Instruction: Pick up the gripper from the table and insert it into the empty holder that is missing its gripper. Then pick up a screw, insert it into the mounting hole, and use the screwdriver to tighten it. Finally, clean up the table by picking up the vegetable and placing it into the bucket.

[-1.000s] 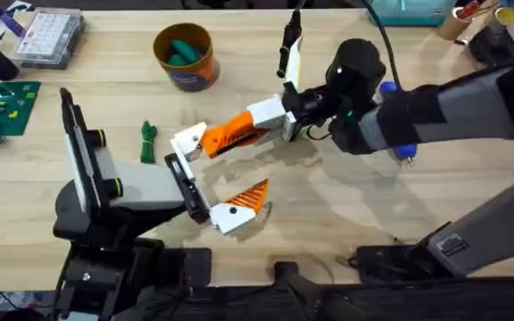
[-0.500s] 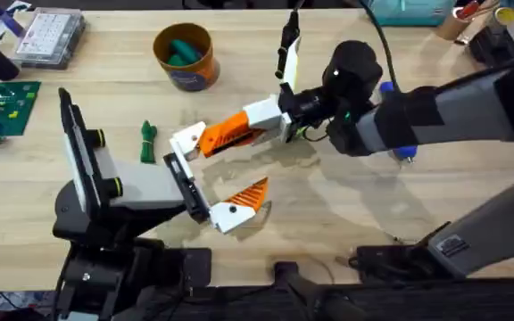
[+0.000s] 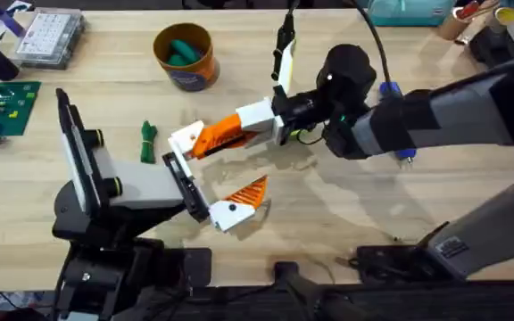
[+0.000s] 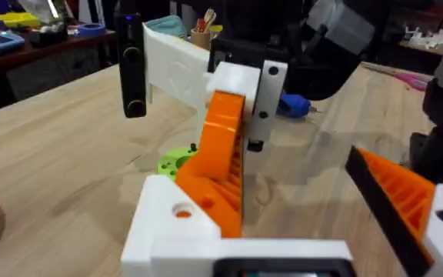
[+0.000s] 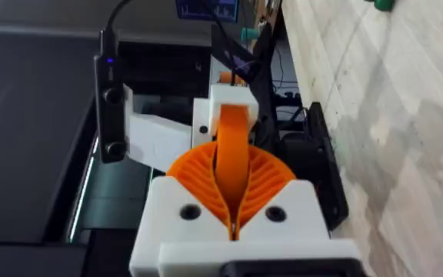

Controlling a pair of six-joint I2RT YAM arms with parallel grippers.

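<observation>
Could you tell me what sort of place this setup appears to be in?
Probably a robotics or electronics workshop: a light wooden plank table, a green circuit board and a clear plastic box of small parts at its far left.

Right gripper (image 3: pixel 205 140) fingers closed, arm stretched left

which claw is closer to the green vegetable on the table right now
Left. The left claw sits nearer to the vegetable; the right claw, shut, is farther.

The vegetable (image 3: pixel 148 141) lies on the table (image 3: pixel 346 205), before the bucket (image 3: pixel 185 55).
</observation>
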